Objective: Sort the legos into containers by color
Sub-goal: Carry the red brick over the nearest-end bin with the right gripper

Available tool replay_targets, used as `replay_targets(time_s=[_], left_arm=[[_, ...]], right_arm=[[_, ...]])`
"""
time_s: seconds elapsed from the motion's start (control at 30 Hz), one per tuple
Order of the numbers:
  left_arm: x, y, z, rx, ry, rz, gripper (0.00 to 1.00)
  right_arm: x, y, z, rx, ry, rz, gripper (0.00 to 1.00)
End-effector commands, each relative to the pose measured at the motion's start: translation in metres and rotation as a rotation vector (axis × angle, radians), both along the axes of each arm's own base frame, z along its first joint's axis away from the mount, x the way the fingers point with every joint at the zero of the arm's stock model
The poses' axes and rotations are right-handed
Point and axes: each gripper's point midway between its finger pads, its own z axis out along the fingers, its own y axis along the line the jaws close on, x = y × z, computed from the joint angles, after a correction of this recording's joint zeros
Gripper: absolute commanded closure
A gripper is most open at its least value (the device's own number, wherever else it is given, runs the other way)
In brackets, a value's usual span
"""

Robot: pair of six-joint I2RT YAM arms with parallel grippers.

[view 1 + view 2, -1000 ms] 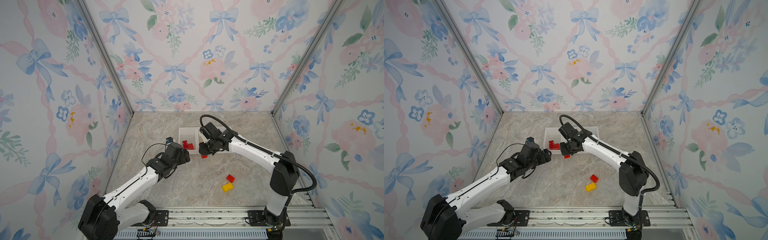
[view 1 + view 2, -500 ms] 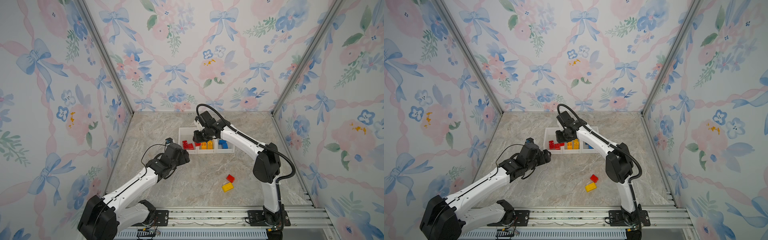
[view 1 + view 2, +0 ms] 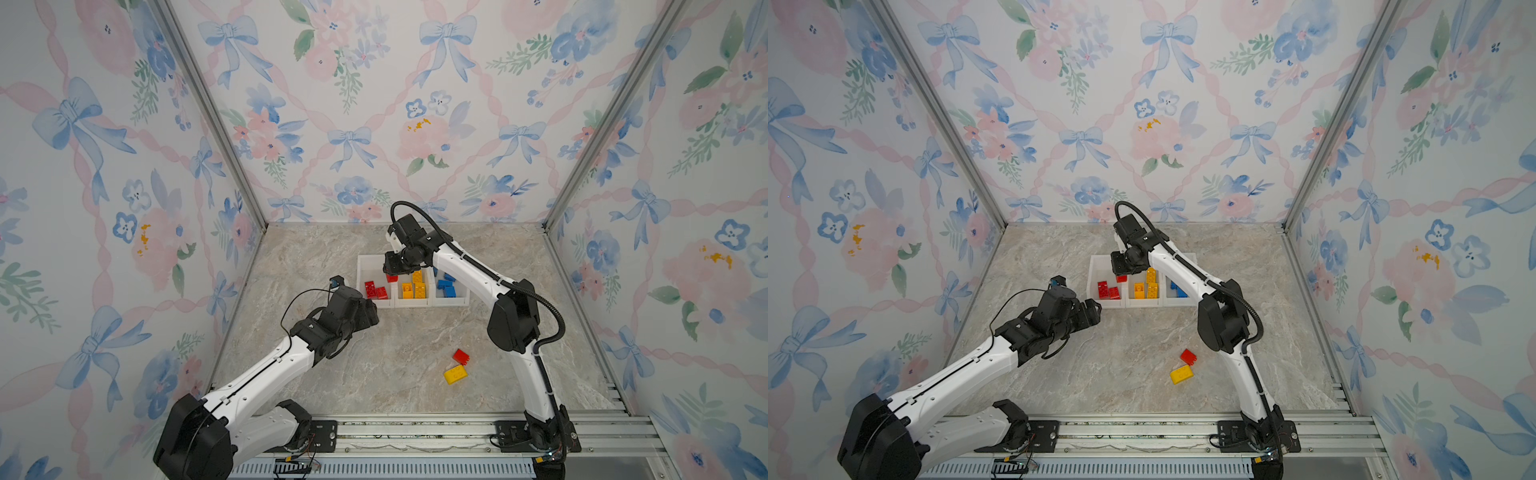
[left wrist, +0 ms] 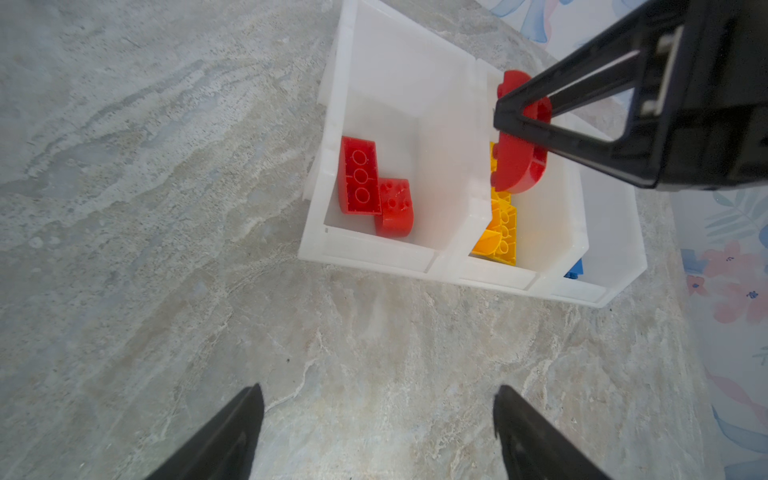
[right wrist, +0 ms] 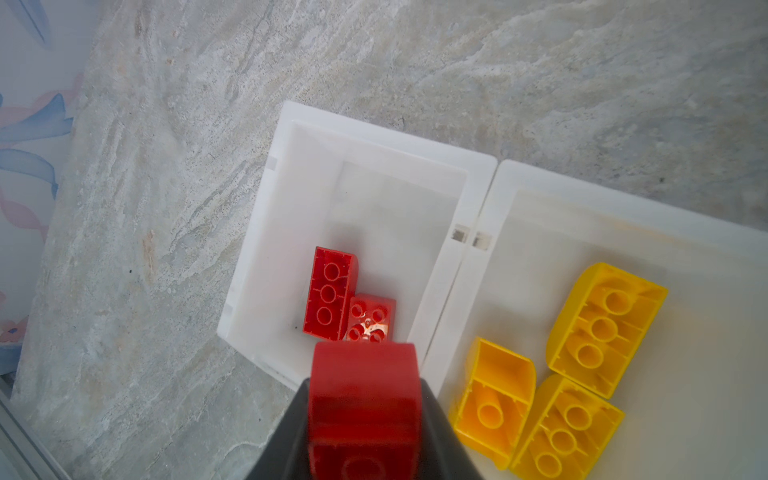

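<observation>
On the surface (image 3: 395, 353), the containers (image 3: 376, 303) set the red bin (image 5: 274, 187) and yellow bin (image 5: 582, 195) either side of one thin wall. The right pincer (image 3: 392, 272) hangs at the red bin's 3 o'clock edge, about over that wall, so a release now may tip its load into yellow. The left pincer (image 4: 378, 388), jaws apart and empty, hovers at the row's 7 o'clock. The red brick (image 4: 519, 162) is clamped in the right pincer, jutting past its tips.

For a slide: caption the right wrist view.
Right gripper holds a red brick over the containers; two red bricks lie binned.
</observation>
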Motion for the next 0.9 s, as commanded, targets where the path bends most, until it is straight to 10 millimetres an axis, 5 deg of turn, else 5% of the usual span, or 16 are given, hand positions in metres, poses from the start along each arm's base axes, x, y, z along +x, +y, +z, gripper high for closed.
replay_targets(time_s=[0.0,0.87], left_arm=[[-0.002,0.002,-0.001,-0.008,0.004,0.003,0.11],[0.000,0.003,0.000,-0.016,0.009,0.020,0.10]], right_arm=[[0.007,-0.006,-0.009,-0.021,0.012,0.003,0.76],[0.015,0.027,-0.040,0.055,0.066,0.032,0.76]])
